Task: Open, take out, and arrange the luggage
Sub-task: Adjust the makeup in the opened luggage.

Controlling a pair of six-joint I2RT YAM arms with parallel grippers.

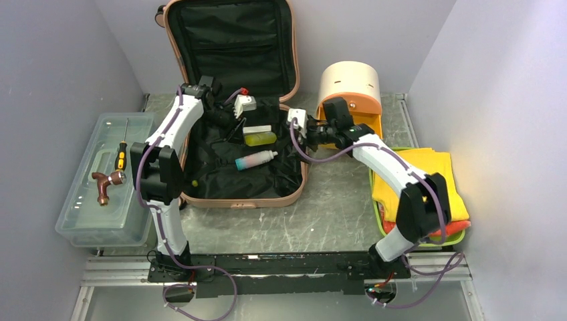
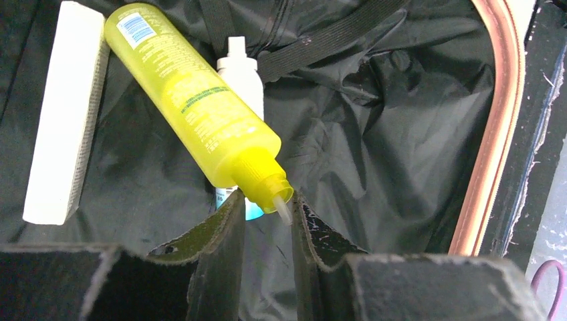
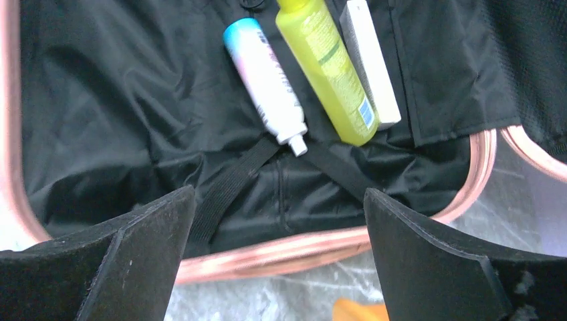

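Inside luggage (image 1: pixel 241 201), left tool (image 2: pixel 267 214) narrowed about yellow bottle (image 2: pixel 194 100) nozzle, grip uncertain; better seat on cap before lift. Above luggage rim, right tool (image 3: pixel 277 194) wide apart.

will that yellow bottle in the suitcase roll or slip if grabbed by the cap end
The yellow bottle looks round and smooth, so it likely rolls on the slack lining of the luggage. Held only at its narrow cap, the long body would probably pivot.
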